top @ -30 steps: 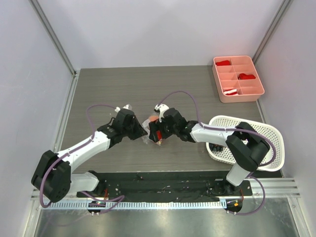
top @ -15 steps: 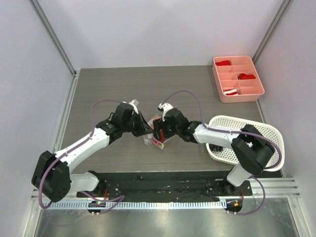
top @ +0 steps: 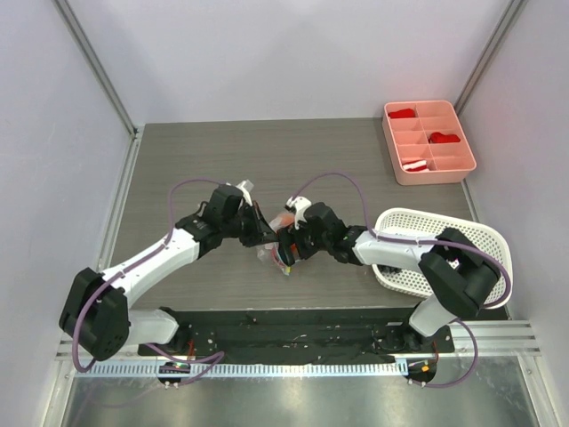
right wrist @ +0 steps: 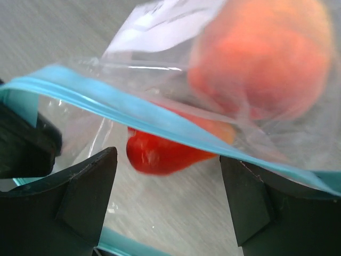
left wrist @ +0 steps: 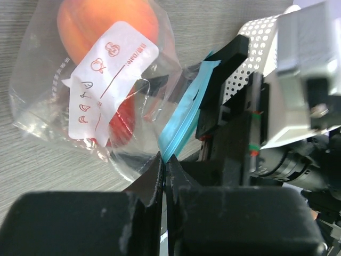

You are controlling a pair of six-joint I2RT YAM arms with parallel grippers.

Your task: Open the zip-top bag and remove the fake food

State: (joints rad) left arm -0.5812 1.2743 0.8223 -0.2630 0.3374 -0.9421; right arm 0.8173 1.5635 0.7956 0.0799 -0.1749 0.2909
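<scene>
The zip-top bag [top: 278, 249] is held just above the table's middle, between both grippers. It is clear, with a white label [left wrist: 109, 80] and a teal zip strip [left wrist: 186, 117]. My left gripper [left wrist: 165, 160] is shut on the near end of that strip. The bag's mouth gapes, with one teal strip [right wrist: 133, 114] above my right gripper [right wrist: 168, 170] and another below it. That gripper stands open in the mouth, touching no food. Of the fake food, a red piece [right wrist: 160, 152] lies just ahead of its fingers. The round orange fruit [right wrist: 261, 58] sits deeper in the bag.
A white perforated basket [top: 449, 258] stands at the right, under my right arm. A pink divided tray [top: 428, 140] with red and white bits sits at the far right corner. Grey walls close in the table on three sides.
My left gripper has carried the bag's edge slightly to the right and up. The right gripper has moved down toward the near edge and now sits at the bag's mouth.
</scene>
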